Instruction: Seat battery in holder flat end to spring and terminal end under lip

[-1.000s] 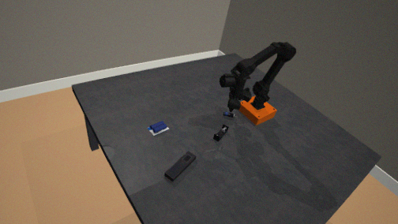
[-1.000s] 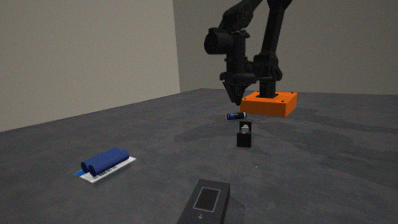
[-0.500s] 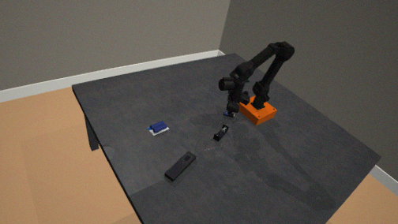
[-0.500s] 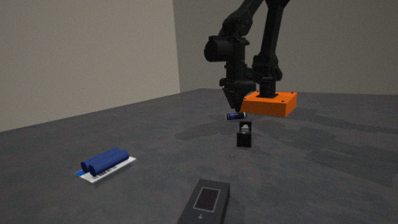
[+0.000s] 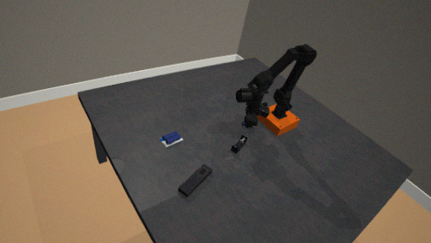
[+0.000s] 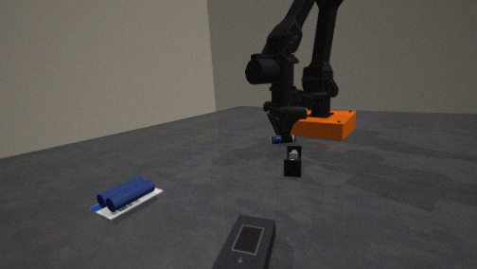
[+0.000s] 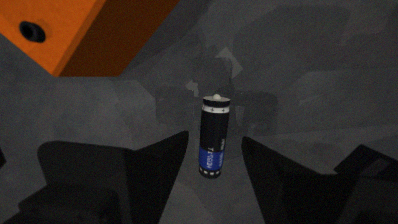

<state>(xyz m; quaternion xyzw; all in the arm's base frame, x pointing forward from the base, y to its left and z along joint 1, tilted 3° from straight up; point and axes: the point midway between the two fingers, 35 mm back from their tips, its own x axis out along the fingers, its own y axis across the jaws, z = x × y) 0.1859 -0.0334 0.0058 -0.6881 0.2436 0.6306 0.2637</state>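
The battery is black and blue and lies on its side on the table. In the wrist view its terminal end is toward the top and its flat end toward the bottom. My gripper is partly open and low over it, a fingertip on each side, with a gap at both sides in the wrist view. The holder is small and black, with a light metal part inside near its far end in the exterior view. It is empty and cut by a finger in the wrist view.
The orange base of the arm is close behind the battery. Two blue cells lie on a white card to the left. A dark remote-like box lies toward the exterior camera.
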